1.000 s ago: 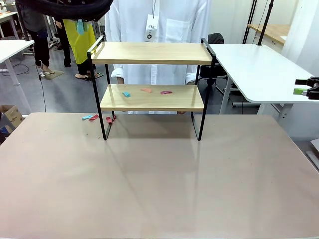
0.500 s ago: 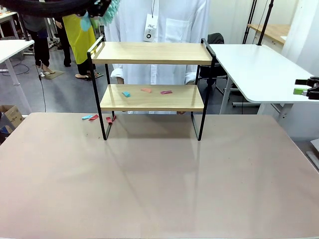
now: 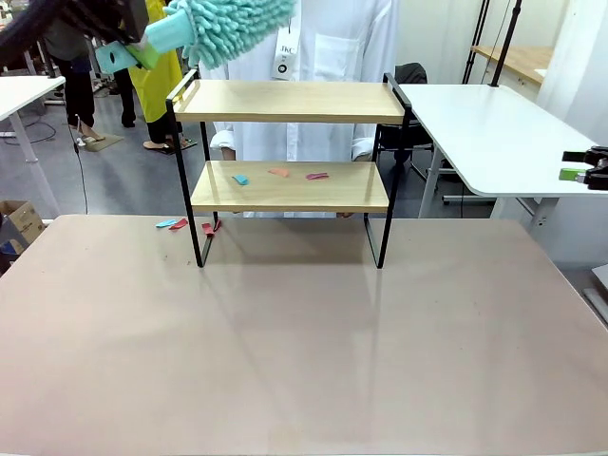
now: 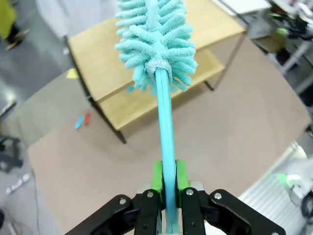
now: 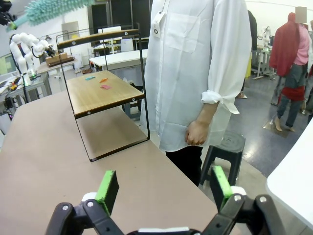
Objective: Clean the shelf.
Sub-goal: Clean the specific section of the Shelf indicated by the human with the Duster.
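1. Currently the shelf [image 3: 290, 100] stands far across the worktop [image 3: 285, 361], with scraps [image 3: 278, 173] on its lower board.
2. Left gripper [image 4: 168, 172] clamps the duster [image 4: 156, 44] by its handle; right gripper [image 5: 161, 188] is wide and empty.
3. Shelf looks light and stiff, so it may slide: sweep gently, no grasp needed.

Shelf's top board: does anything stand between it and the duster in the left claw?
Nothing visible does. The left claw is shut on the duster, whose fluffy head hangs over the left end of the shelf's top board, only air between.
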`<state>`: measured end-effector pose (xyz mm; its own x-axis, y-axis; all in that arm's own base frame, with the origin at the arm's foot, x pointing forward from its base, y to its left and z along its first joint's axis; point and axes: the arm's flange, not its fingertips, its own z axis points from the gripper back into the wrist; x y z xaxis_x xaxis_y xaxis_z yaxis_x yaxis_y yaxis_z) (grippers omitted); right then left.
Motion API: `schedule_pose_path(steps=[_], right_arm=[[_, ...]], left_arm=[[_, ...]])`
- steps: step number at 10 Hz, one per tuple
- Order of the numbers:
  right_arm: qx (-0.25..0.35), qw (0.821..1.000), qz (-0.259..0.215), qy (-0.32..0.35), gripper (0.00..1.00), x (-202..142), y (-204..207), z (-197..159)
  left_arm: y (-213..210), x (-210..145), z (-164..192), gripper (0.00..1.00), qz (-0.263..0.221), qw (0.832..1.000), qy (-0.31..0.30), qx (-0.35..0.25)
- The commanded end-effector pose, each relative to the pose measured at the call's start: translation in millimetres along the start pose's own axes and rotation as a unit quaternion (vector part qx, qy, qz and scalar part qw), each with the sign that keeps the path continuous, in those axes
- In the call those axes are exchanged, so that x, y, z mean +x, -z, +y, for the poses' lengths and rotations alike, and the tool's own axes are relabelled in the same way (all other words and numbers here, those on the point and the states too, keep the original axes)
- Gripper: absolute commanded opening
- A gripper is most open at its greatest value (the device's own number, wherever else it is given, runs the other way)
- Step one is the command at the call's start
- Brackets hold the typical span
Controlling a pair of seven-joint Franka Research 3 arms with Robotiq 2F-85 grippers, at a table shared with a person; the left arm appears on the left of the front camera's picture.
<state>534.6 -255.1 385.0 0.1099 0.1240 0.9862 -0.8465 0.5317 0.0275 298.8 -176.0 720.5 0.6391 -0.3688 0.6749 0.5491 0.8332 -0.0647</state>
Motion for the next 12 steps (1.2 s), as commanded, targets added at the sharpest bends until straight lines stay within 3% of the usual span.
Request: schedule_pose_path(steps=[1, 2, 3, 5, 9, 12], right_arm=[[-0.001, 1.000, 0.001, -0.003, 1.00, 2, 1, 0], [-0.001, 1.000, 0.001, -0.003, 1.00, 2, 1, 0], [-0.001, 1.000, 0.001, -0.003, 1.00, 2, 1, 0], [-0.001, 1.000, 0.001, -0.003, 1.00, 2, 1, 0], [-0.001, 1.000, 0.001, -0.003, 1.00, 2, 1, 0], [-0.001, 1.000, 0.001, -0.003, 1.00, 2, 1, 0]], left_arm=[[-2, -14, 20, 0.13, 0.000, 0.993, 0.073, -0.095], [-2, -19, 31, 0.13, 0.002, 0.981, 0.119, -0.155], [-3, -20, 40, 0.13, 0.007, 0.975, 0.118, -0.190], [-15, -26, 50, 0.13, 0.040, 0.951, 0.189, -0.241], [-30, -24, 59, 0.13, 0.223, 0.920, 0.256, -0.197], [-6, -41, 76, 0.13, 0.406, 0.866, 0.268, -0.116]])
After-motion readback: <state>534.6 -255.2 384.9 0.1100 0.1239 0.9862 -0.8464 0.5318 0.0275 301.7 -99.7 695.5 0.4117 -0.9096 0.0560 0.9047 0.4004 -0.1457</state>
